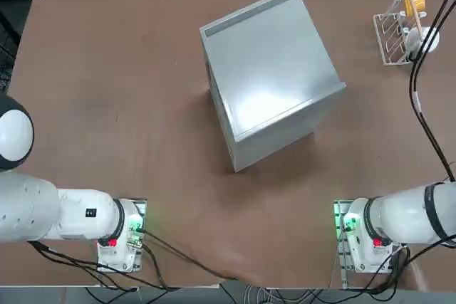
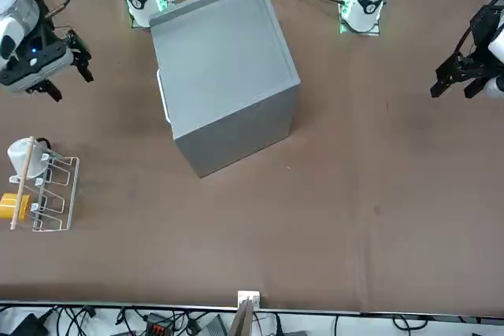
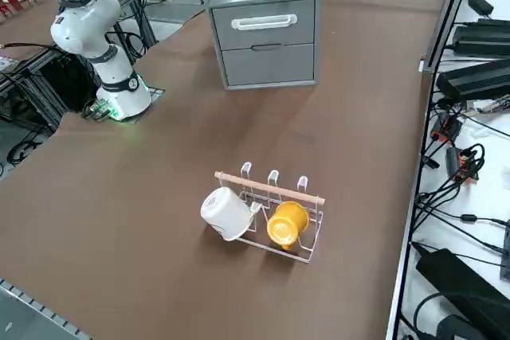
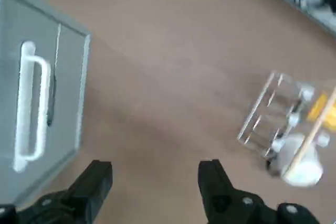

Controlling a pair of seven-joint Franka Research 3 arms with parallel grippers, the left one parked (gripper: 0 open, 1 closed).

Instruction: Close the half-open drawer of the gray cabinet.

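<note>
The gray cabinet point(image 1: 271, 69) stands mid-table, turned at an angle. The face toward my right side carries two gray fronts. The upper drawer point(image 3: 264, 23) has a white bar handle point(image 4: 30, 109), and its front looks close to flush with the cabinet point(image 3: 267, 65); no tray shows behind it. My right gripper point(image 2: 67, 78) hovers off that handle side, well apart from the cabinet point(image 2: 228, 68). In the wrist view the gripper point(image 4: 155, 182) is open, with bare tabletop between its black fingers point(image 4: 97, 182).
A small white wire rack point(image 3: 271, 212) with a wooden bar holds a white cup point(image 3: 225, 212) and a yellow cup point(image 3: 285, 223), near the table's far right corner point(image 1: 402, 30). Brown tabletop point(image 1: 128, 105) surrounds the cabinet. The arm's cable point(image 1: 417, 90) hangs at the right edge.
</note>
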